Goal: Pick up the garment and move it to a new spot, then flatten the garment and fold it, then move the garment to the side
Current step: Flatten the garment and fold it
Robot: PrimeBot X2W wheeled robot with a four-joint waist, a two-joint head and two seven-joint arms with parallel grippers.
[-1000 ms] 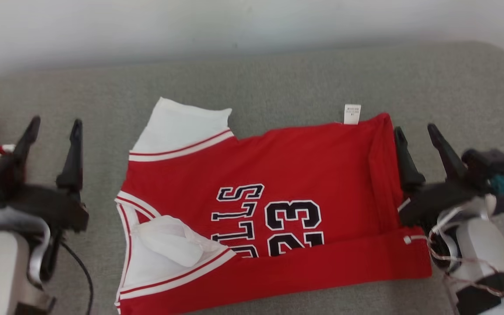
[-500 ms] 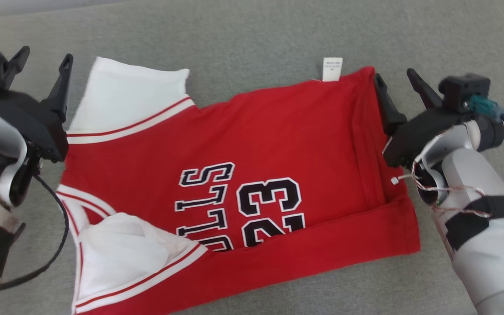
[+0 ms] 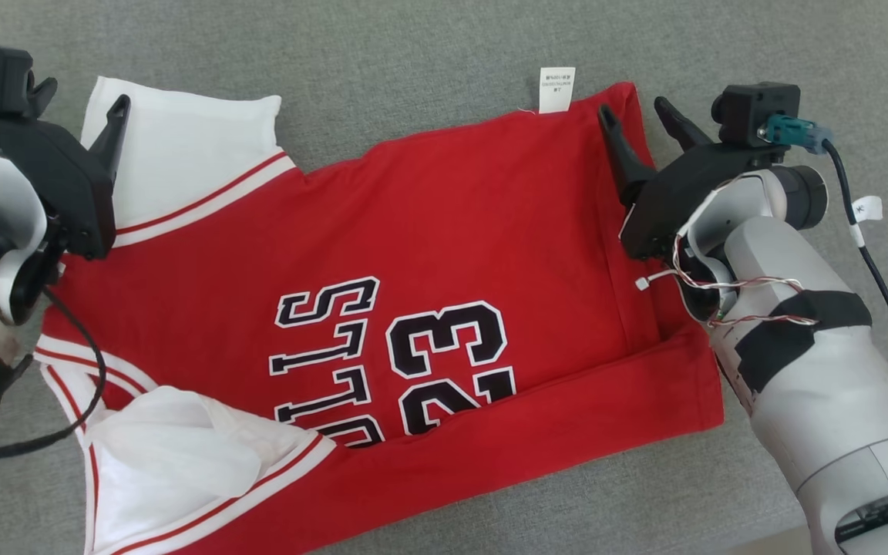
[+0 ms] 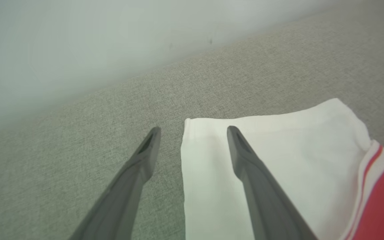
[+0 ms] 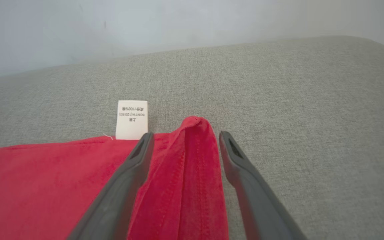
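Observation:
The garment point(image 3: 413, 231) is a red jersey with white sleeves and dark lettering, lying flat on a grey cushion with its near long edge folded over. My left gripper point(image 3: 82, 92) is open at the far left corner. In the left wrist view its fingertips point(image 4: 194, 128) straddle the edge of the white sleeve point(image 4: 278, 150). My right gripper point(image 3: 633, 108) is open at the far right corner, next to a white label point(image 3: 556, 89). In the right wrist view the right gripper point(image 5: 186, 134) has the raised red hem fold point(image 5: 185, 173) between its fingers, the label point(image 5: 132, 119) just left.
The grey upholstered surface point(image 3: 413, 46) runs past the garment on all sides and ends at a pale wall point(image 4: 78, 40) behind. A black cable point(image 3: 876, 270) trails from my right wrist. A second white sleeve point(image 3: 174, 455) lies crumpled at the near left.
The head camera has tipped down. Both open grippers have moved in over the garment's far corners: the left onto the white sleeve's edge, the right around the red hem.

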